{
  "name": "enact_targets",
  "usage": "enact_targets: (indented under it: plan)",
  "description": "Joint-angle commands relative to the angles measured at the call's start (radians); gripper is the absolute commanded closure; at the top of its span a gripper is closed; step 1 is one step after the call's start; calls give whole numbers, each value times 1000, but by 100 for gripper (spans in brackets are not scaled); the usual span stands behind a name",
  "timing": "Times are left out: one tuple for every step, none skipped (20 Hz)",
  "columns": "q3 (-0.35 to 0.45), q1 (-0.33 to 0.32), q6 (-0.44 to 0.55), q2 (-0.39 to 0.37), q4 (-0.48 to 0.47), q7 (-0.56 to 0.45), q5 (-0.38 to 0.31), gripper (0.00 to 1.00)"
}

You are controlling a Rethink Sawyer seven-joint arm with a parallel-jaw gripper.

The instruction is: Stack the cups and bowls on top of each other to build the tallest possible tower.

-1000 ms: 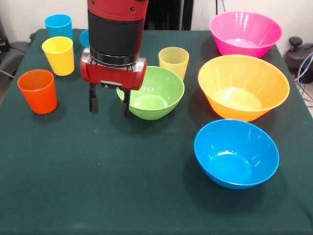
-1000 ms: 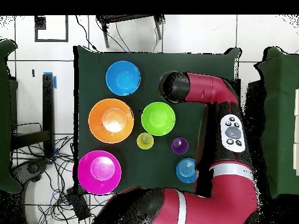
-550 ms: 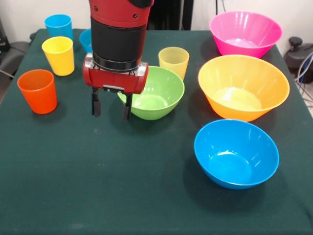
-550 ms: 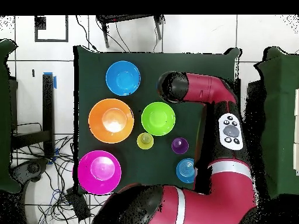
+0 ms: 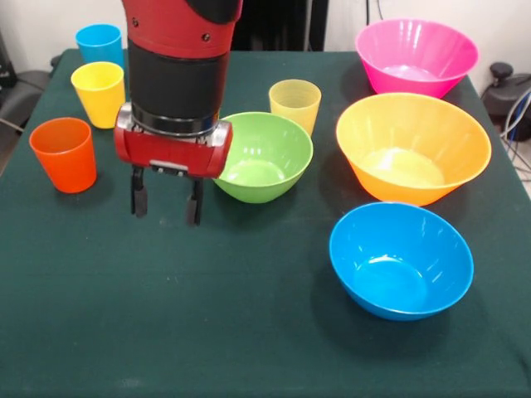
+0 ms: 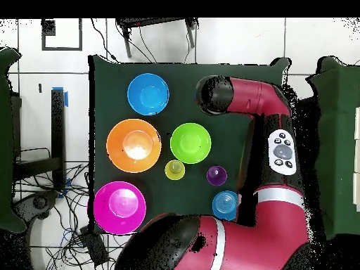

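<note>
My gripper (image 5: 165, 207) hangs open and empty over the green cloth, just left of the green bowl (image 5: 261, 156). The orange cup (image 5: 63, 153) stands to its left, with the yellow cup (image 5: 99, 93) and blue cup (image 5: 99, 43) behind that. A pale yellow-green cup (image 5: 294, 104) sits behind the green bowl. To the right are the pink bowl (image 5: 416, 55), the orange-yellow bowl (image 5: 412, 148) and the medium blue bowl (image 5: 401, 259). In the overhead view the purple cup (image 6: 216, 175) and a blue cup (image 6: 225, 205) show beside the arm. Each piece I see stands by itself.
The table (image 5: 249, 332) is covered in dark green cloth, with open cloth in front of the gripper. In the overhead view the arm (image 6: 281, 148) runs along the table's right side, with cables and tiled floor around the table.
The gripper has moved left and toward the table's near side in the front view, away from the green bowl's rim. It stays open. No cup or bowl has moved.
</note>
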Motion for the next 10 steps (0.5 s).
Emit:
enact_targets:
  plan:
    - [73, 34, 115, 113, -106, -58, -29, 0]
    - [71, 37, 113, 116, -109, -55, -29, 0]
    - [69, 42, 112, 117, -112, -55, -31, 0]
    - [68, 45, 113, 118, -114, -55, -31, 0]
    - [65, 49, 117, 121, -122, -52, -31, 0]
    - [62, 53, 120, 125, -130, -48, -31, 0]
    - [61, 58, 127, 137, -152, -50, -33, 0]
    - [61, 61, 129, 141, -158, -51, -32, 0]
    - [61, 63, 137, 146, -168, -52, -30, 0]
    - [59, 65, 138, 147, -168, -47, -28, 0]
